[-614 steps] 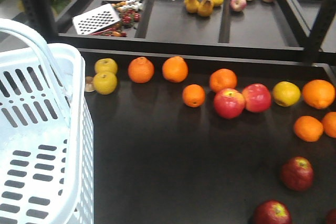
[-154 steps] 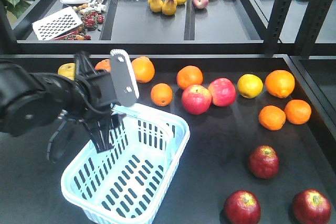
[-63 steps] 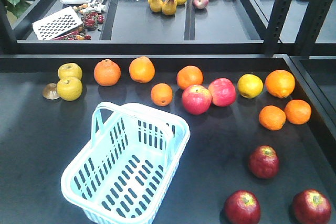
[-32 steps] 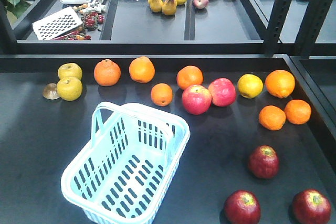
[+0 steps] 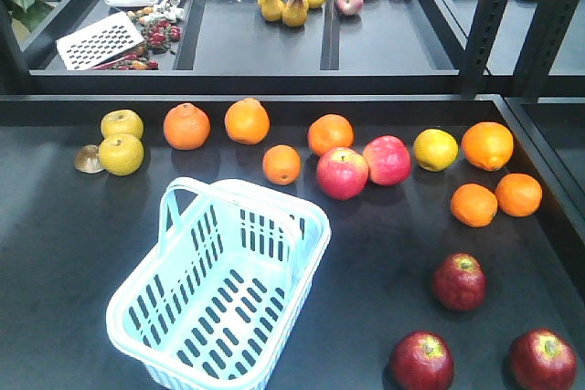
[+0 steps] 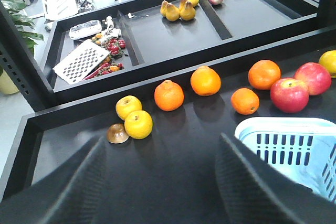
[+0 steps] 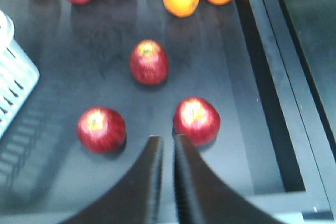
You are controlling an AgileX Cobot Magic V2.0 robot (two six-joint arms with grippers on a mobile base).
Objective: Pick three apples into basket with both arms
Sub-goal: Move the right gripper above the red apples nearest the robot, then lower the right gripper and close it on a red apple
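With your left gripper (image 6: 163, 141) spread and right gripper (image 7: 167, 141) nearly closed, the firm, glossy, roll-prone apples (image 7: 149, 62) looked best clasped across their widest middle.

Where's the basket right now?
Front view, lower left of centre: the basket stands empty on the black table, just in front of a small orange; the three apples lie to its right.

On the table (image 5: 366, 244), the basket (image 5: 219, 308) sits left of three apples (image 5: 459, 281), with other fruit (image 5: 342, 173) behind both.
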